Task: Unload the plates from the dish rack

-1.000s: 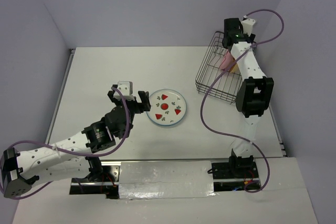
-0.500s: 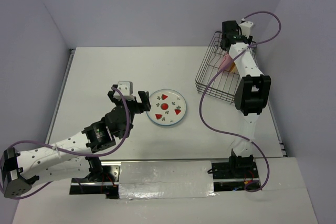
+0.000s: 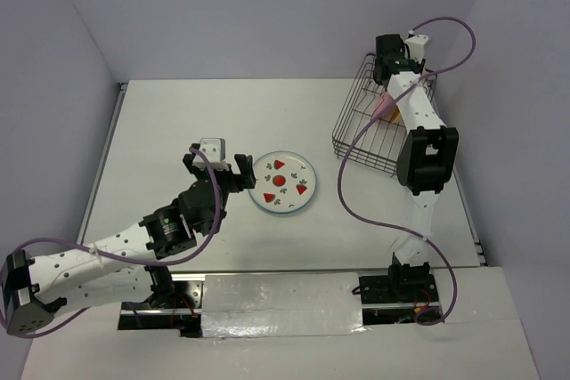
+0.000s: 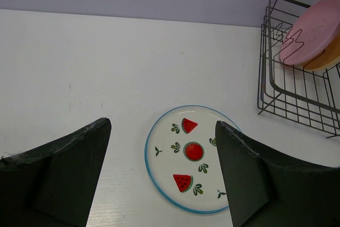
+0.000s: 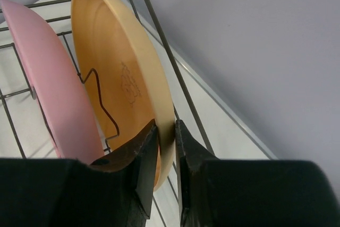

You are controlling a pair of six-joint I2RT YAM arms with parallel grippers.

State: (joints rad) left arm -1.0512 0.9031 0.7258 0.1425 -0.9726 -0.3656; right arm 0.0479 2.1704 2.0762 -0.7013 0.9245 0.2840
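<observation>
The white plate with red fruit prints (image 3: pixel 283 182) lies flat on the table, also in the left wrist view (image 4: pixel 191 158). My left gripper (image 3: pixel 216 166) is open and empty just left of it (image 4: pixel 162 131). The black wire dish rack (image 3: pixel 365 131) stands at the back right. The pink plate (image 5: pixel 48 89) and the yellow-orange plate (image 5: pixel 122 67) stand on edge in it, side by side. My right gripper (image 5: pixel 166 131) is shut on the yellow-orange plate's rim, reaching down into the rack (image 3: pixel 390 77).
The rack's top wire (image 5: pixel 159 41) runs close beside the yellow-orange plate. An upright prong (image 5: pixel 98 91) stands between the two plates. The purple back wall is just behind the rack. The right arm's cable (image 3: pixel 356 175) loops over the table before the rack.
My right wrist has shifted slightly left and back over the rack. The left arm and the printed plate have not moved.
</observation>
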